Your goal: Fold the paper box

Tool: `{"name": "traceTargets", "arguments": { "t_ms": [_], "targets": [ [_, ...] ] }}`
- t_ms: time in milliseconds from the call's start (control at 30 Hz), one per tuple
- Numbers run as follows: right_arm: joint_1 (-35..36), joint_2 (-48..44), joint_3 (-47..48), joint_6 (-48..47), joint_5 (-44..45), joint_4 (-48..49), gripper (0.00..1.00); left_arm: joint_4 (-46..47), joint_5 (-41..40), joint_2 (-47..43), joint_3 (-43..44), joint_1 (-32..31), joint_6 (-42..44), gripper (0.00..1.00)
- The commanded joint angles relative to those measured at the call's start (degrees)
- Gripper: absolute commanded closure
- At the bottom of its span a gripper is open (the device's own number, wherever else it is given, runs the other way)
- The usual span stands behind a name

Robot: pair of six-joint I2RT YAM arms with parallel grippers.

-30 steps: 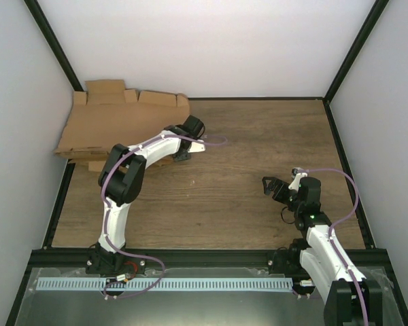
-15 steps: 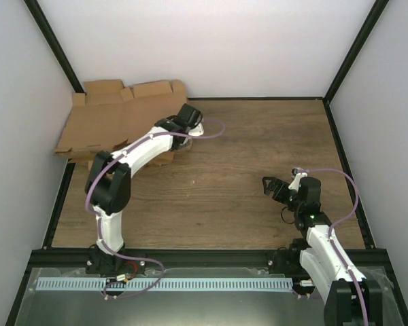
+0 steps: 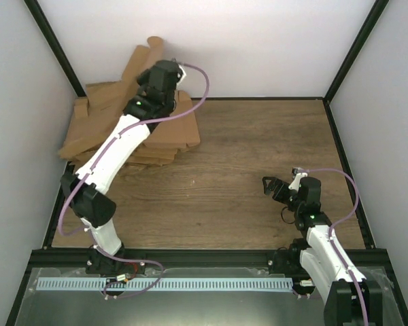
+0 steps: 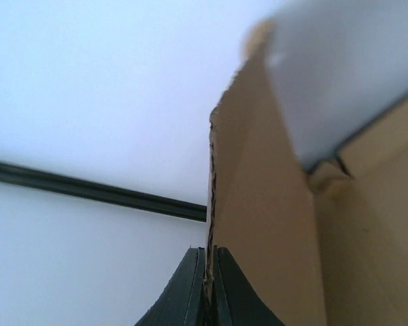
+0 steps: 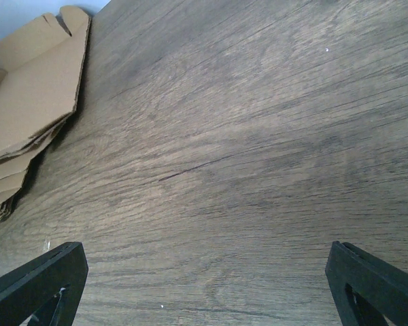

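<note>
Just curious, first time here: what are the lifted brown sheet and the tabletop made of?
The paper box looks like matte brown corrugated cardboard: its edge, pinched in the left end effector, shows a rough layered core. The table looks like dark wood or wood-grain laminate, with streaky grain; which one is unclear.

I had soft, even light from above; the white walls (image 3: 224, 47) read bright, and shadows on the table (image 3: 245, 156) were faint. My left wrist view was out of focus: the paper box (image 4: 272, 224) sat too close, soft-edged. The right wrist view showed wood grain sharp, the pile of blanks (image 5: 27, 102) slightly soft.
</note>
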Motion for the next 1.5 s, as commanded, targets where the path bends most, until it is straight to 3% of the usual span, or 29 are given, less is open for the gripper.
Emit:
{"name": "traceTargets", "arguments": {
  "t_ms": [0,133,267,333,433,567,733,867,1133,1200,1300,1367,1400,1467],
  "targets": [
    [0.43,-0.61,2.42,0.59,0.6,-0.05,0.0,5.22,-5.15,-4.36,9.35,-0.24,6.5,0.96],
    [0.46,-0.53,2.42,0.57,0.67,-0.05,0.0,5.76,-4.78,-6.24,14.08,-1.36,8.77,0.96],
    [0.46,-0.5,2.42,0.64,0.81,0.01,0.0,2.36,1.31,-9.91,14.87,-7.69,0.55,0.96],
    [0.47,-0.35,2.51,0.62,0.88,0.04,0.0,-0.61,7.93,-11.98,14.72,-11.28,-7.22,0.96],
    [0.41,-0.24,2.59,0.65,0.98,-0.09,0.0,-3.17,24.33,-15.08,12.67,-13.61,-21.46,0.96],
    [0.46,-0.29,2.67,0.8,1.24,-0.43,0.0,4.39,44.0,-19.42,-1.02,-13.98,-39.21,0.96],
    [0.46,0.36,4.43,2.61,5.2,-4.66,0.0,15.46,53.59,-19.59,-19.56,-15.06,-61.49,0.96],
    [0.45,1.75,8.66,7.75,11.34,-14.05,0.0,25.72,59.95,-19.83,-31.63,-17.47,-71.79,0.96],
    [0.46,1.41,19.02,22.12,25.59,-33.35,0.0,34.85,64.26,-22.72,-47.04,-21.85,-81.26,0.96],
    [0.46,0.14,21.41,23.65,27.29,-35.8,0.0,37.71,66.89,-23.11,-49.53,-22.65,-83.19,0.86],
    [0.46,-2.2,25.07,24.38,28.85,-37.82,0.0,37.5,68.07,-24.32,-50.37,-22.74,-82.62,0.54],
    [0.46,-3.22,28.19,25.06,29.96,-39.8,0.0,34.81,64.21,-26.83,-49.91,-22.62,-80.79,0.18],
    [0.46,-3.51,29.89,25.36,30.79,-40.94,0.0,32.84,61.5,-28.56,-49.46,-22.59,-79.31,0.06],
    [0.46,-3.96,33.24,25.29,31.73,-42.79,0.0,28.24,54.32,-31.62,-47.81,-22.39,-76.45,0.0]
  ]
}}
